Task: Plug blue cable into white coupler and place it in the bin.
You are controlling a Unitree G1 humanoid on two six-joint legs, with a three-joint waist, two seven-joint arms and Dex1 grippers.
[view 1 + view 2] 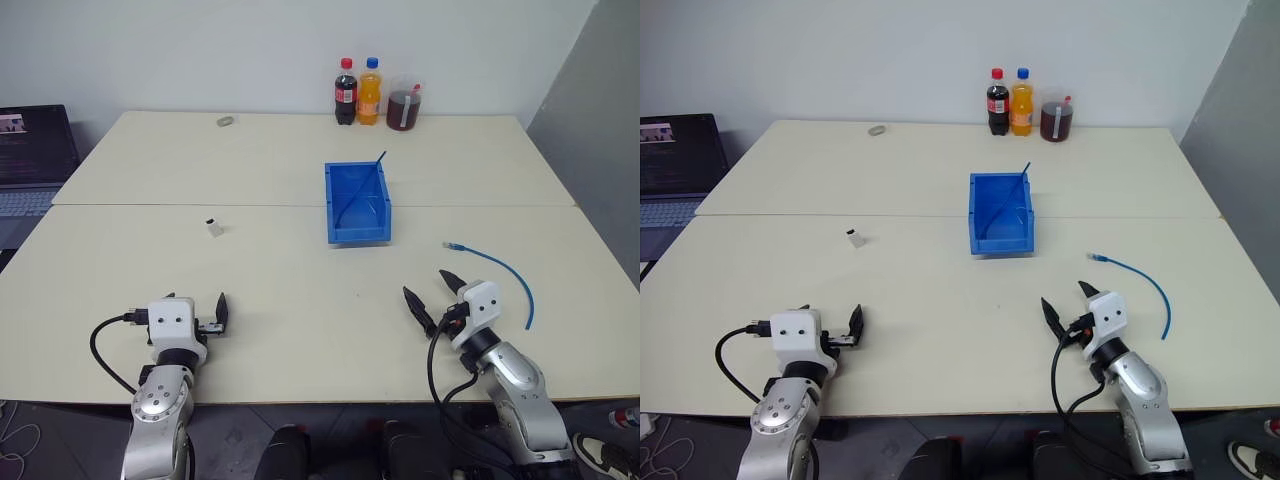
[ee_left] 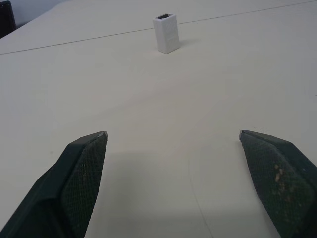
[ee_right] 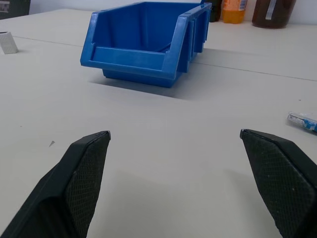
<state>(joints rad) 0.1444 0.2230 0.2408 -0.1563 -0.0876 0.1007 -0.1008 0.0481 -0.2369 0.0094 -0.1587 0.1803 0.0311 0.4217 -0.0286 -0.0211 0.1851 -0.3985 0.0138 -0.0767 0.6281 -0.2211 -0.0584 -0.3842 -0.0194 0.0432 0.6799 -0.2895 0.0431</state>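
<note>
Both pincers spread wide, empty, low over near edge of worktop. White coupler stands upright ahead of left pincer; blue cable lies curved just beyond right pincer, clear plug toward bin at centre. Likely best: right pinches cable just behind plug, left grips coupler by sides, dark opening kept free. Bottle labels at far edge too small to read.

Item count on table
One bin, two blue cables, one white coupler, two bottles, one jar, one ring.
</note>
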